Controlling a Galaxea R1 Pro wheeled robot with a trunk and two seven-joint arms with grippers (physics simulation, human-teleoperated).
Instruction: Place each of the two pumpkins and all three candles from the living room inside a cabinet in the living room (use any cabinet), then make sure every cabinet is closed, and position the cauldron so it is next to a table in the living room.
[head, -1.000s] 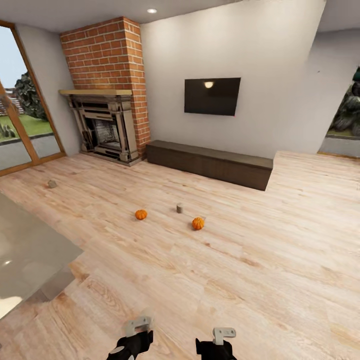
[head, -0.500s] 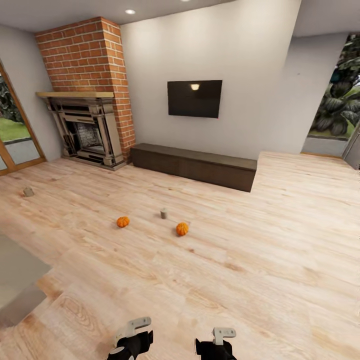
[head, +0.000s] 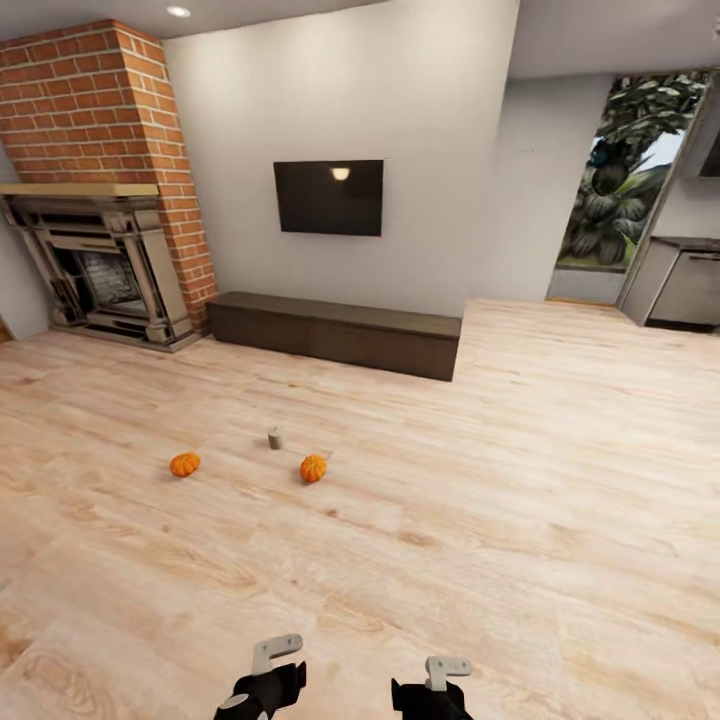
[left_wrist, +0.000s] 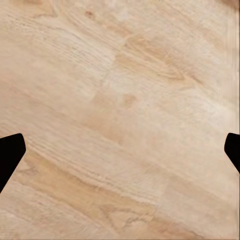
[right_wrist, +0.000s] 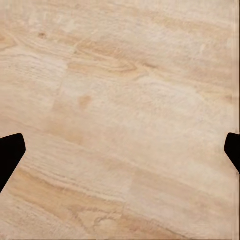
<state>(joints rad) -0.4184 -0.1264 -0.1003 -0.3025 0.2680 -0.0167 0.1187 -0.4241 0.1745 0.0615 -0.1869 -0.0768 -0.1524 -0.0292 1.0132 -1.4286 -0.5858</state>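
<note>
Two orange pumpkins lie on the wooden floor in the head view, one to the left (head: 184, 464) and one near the middle (head: 313, 468). Just behind them stands one grey-beige candle (head: 274, 438). The long dark-brown cabinet (head: 335, 333) runs along the far wall under the TV, its fronts shut. Both arms hang low at the view's bottom edge, far from the pumpkins. My left gripper (left_wrist: 121, 150) and right gripper (right_wrist: 121, 150) are open over bare floor, holding nothing. The cauldron, the table and the other candles are out of view.
A brick fireplace (head: 95, 250) stands at the back left beside the cabinet. A TV (head: 329, 197) hangs on the wall. At the far right a grey kitchen cupboard (head: 685, 283) sits past a window with plants. Open wooden floor lies between me and the pumpkins.
The head camera has turned right, so the whole scene has slid left. The glass table and the far-left candle have left the view, and the kitchen cupboard has come in. Nothing itself moved.
</note>
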